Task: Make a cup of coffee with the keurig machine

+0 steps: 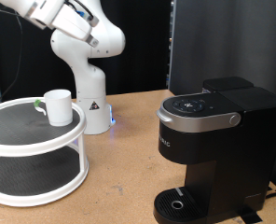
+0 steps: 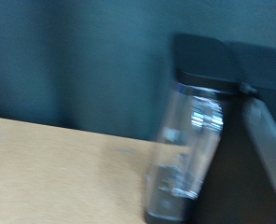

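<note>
The cup (image 1: 56, 105), a plain white mug with a small green mark beside it, stands on the top tier of a white two-tier round stand (image 1: 34, 154) at the exterior view's left. The keurig machine (image 1: 213, 149), black with a silver-rimmed closed lid, fills the exterior view's right; its round drip tray (image 1: 180, 203) at the base is bare. The white arm (image 1: 68, 23) reaches out of the exterior view's top left, and my gripper shows at the top there. The blurred wrist view shows the machine's clear water tank (image 2: 185, 154) and black body, with no fingers in the picture.
The arm's white base (image 1: 93, 107) stands behind the stand on the wooden table (image 1: 119, 177). A dark curtain hangs behind, and a black panel (image 1: 227, 42) rises at the back right.
</note>
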`<move>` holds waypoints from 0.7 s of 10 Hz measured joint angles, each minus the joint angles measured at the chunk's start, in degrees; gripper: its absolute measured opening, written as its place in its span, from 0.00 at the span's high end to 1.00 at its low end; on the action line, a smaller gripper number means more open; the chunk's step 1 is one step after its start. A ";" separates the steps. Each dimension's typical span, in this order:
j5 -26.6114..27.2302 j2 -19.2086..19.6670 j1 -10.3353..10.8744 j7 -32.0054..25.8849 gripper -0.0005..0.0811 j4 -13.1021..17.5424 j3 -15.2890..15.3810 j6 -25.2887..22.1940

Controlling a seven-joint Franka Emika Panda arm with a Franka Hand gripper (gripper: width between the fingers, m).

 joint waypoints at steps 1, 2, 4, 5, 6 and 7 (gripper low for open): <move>-0.83 0.15 0.38 -1.12 0.98 0.84 -1.11 -2.59; -0.59 0.15 0.31 -0.66 0.98 0.60 -1.00 -1.53; 1.19 0.14 -0.39 3.23 0.98 0.06 -1.31 -1.17; 1.32 0.13 -1.00 4.55 0.98 -0.10 -1.59 -1.32; 0.60 0.12 -1.70 5.26 0.98 -0.13 -1.99 -2.15; -1.14 0.11 -2.50 5.53 0.98 0.01 -2.48 -3.46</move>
